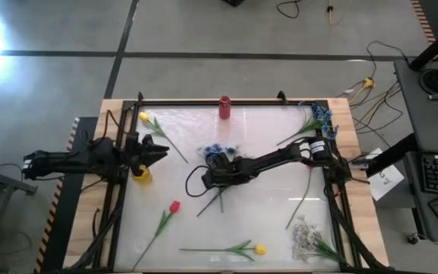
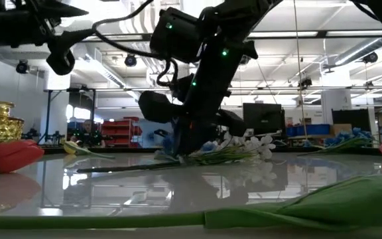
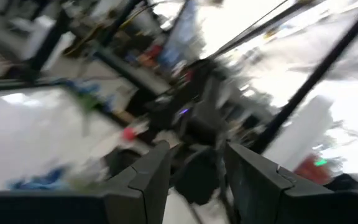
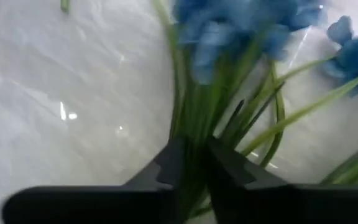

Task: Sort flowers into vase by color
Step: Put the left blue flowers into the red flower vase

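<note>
A blue blossom cluster (image 1: 219, 149) lies in the middle of the table, its green stem running toward the near edge. My right gripper (image 1: 214, 176) reaches in from the right and is shut on its stems (image 4: 194, 124). My left gripper (image 1: 160, 152) hovers open at the left, above a gold vase (image 1: 141, 174), with nothing between its fingers (image 3: 148, 180). A red vase (image 1: 224, 107) stands at the far edge. Flat on the table lie a yellow tulip (image 1: 144, 116), a red tulip (image 1: 174, 206), another yellow tulip (image 1: 259, 248), a white spray (image 1: 306, 237) and more blue flowers (image 1: 322, 118). My right gripper pinches the bunch of green stems (image 4: 191, 134) just below the blue blossoms between its two fingers. The fingers slant down from the table's right side and lie across the stems. The flower rests on the table (image 2: 207, 156).
The table's black frame (image 1: 204, 102) runs round the white top. Cables trail from the right arm (image 1: 196, 183) over the surface. A yellow tulip lies between the red tulip and the white spray. Beyond the table stands a desk with a keyboard (image 1: 436, 173).
</note>
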{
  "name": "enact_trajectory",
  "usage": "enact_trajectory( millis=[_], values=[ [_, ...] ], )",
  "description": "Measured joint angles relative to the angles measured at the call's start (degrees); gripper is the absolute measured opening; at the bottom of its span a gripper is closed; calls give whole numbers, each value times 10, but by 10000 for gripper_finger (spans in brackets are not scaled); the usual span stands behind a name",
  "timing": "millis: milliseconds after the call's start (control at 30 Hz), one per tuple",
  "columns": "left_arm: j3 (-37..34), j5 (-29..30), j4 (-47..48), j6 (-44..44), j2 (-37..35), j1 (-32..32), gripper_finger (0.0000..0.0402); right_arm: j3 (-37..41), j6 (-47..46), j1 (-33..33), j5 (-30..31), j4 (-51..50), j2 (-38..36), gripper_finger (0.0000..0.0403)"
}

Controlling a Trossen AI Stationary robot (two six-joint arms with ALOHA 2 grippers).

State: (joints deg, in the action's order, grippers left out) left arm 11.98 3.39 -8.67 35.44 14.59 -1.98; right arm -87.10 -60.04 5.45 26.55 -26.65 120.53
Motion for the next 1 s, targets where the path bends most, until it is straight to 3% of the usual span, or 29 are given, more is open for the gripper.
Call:
enact_trajectory(
  millis=[200, 400, 500, 633, 800, 1000],
  values=[
    [131, 76, 218, -86, 43, 0, 141, -15, 74, -1, 58, 12, -65, 13],
    [200, 123, 274, -127, 65, 0, 141, -13, 169, -30, 149, 47, -175, 12],
    [201, 125, 277, -129, 67, 0, 141, -6, 285, -56, 156, 131, -221, 12],
    [191, 126, 277, -110, 74, 0, 141, -3, 420, -118, 76, 227, -247, 12],
    [187, 126, 253, -74, 96, 0, 141, 1, 500, -201, -87, 350, -241, 12],
    [187, 123, 165, -79, 137, 0, 141, 20, 555, -269, -182, 501, -220, 12]
  ],
)
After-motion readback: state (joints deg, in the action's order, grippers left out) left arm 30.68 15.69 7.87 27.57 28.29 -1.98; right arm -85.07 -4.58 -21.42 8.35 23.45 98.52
